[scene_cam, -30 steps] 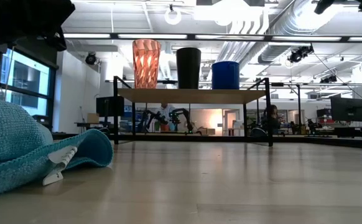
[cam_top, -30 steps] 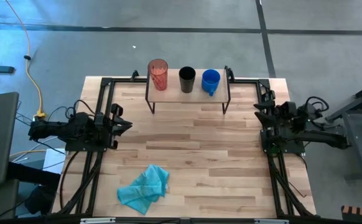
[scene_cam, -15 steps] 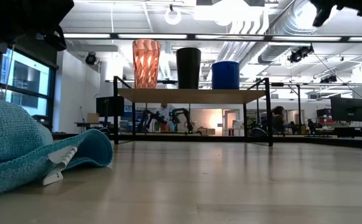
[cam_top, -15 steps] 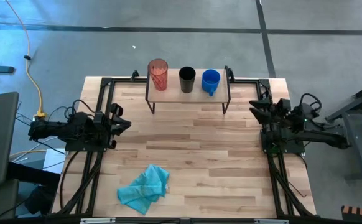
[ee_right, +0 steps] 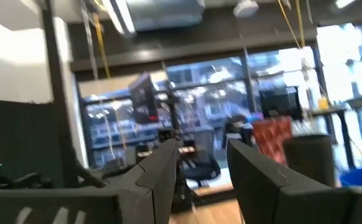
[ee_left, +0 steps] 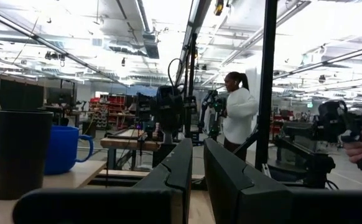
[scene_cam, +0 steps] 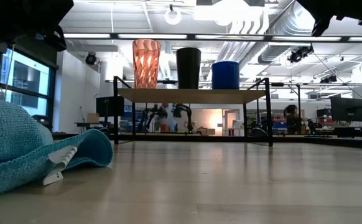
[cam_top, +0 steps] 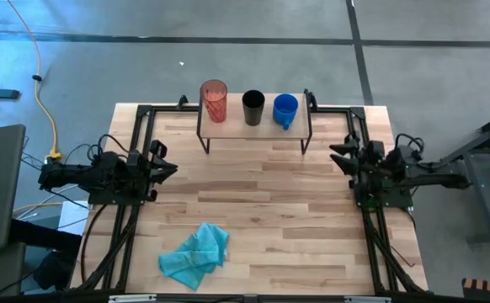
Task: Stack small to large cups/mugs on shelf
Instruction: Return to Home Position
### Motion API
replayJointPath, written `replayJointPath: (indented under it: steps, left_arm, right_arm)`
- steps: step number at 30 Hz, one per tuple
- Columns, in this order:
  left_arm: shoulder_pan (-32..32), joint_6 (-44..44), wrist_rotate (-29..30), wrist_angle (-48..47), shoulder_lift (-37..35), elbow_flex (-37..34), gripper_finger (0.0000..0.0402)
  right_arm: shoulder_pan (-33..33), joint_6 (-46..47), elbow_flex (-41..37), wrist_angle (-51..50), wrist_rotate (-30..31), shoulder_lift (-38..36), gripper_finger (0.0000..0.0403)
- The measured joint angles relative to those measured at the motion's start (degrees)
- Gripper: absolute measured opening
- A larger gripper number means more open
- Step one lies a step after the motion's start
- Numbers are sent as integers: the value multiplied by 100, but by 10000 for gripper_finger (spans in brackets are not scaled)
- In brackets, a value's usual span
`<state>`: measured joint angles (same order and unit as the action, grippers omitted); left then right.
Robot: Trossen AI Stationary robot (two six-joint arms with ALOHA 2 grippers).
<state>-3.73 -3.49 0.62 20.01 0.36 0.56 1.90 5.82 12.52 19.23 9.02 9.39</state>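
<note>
On the shelf (cam_top: 253, 128) at the table's far edge stand three vessels in a row. They are a red ribbed tumbler (cam_top: 214, 100), a black cup (cam_top: 252, 107) and a blue mug (cam_top: 284, 109), each resting on its base. The low view shows the same row: tumbler (scene_cam: 145, 63), cup (scene_cam: 188, 67), mug (scene_cam: 225, 74). My left gripper (cam_top: 171, 168) waits at the table's left edge, shut and empty, with only a slit between its fingers (ee_left: 181, 171). My right gripper (cam_top: 335, 154) hovers at the right edge, open and empty, pointing toward the table's middle.
A crumpled teal cloth (cam_top: 196, 255) lies near the table's front left and fills the low view's left side (scene_cam: 19, 149). Black frame rails (cam_top: 135, 126) run along both side edges. Bare wood lies between the arms. A person (ee_left: 238, 112) stands in the room beyond.
My right arm has swung its gripper from slanting toward the far edge round toward the table's left, and has sunk a little. The gripper has stayed open. The cups and the cloth have kept still.
</note>
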Motion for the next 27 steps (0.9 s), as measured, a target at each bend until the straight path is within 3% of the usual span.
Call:
replayJointPath:
  steps: [9,22,27]
  left_arm:
    - [0,4,-15,-1,0,0,33]
    - [0,42,46,2,0,0,33]
    - [0,21,47,2,0,0,33]
  right_arm:
    - [636,-1423,-992,2138,-101,-14,136]
    - [803,-2154,-1063,2349,-161,-14,136]
    - [803,-2560,-1063,2348,-1157,-14,136]
